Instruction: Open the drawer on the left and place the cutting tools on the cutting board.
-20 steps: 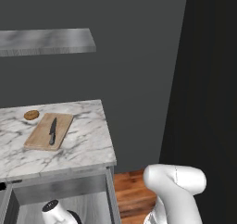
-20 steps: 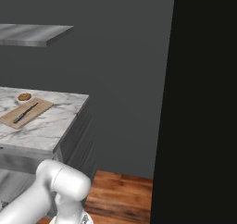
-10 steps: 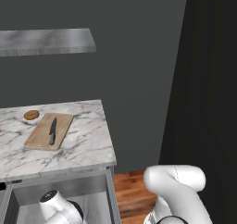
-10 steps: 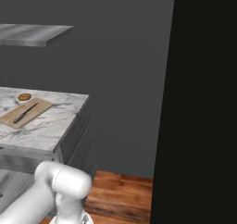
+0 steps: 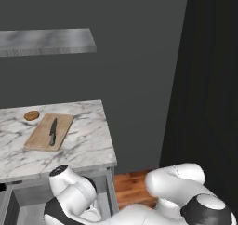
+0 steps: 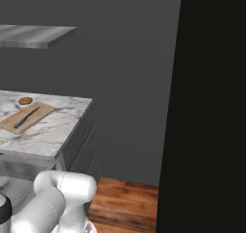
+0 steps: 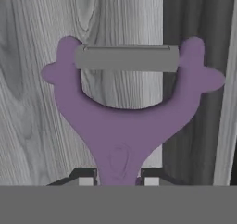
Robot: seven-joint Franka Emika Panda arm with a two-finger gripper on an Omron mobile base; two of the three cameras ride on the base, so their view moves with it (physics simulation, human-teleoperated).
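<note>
Purple tool [image 7: 125, 126] sits pinched at its stem by the hand [image 7: 118, 177], over grey wood grain. On the desk [image 5: 88, 145], the knife [image 5: 52, 132] lies on the cutting board [image 5: 42, 138].

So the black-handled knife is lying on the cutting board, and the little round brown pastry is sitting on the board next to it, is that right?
Not quite. The knife does lie on the cutting board, but the round brown pastry sits on the marble counter just beyond the board's far corner, not on it. The left base view shows this.
</note>
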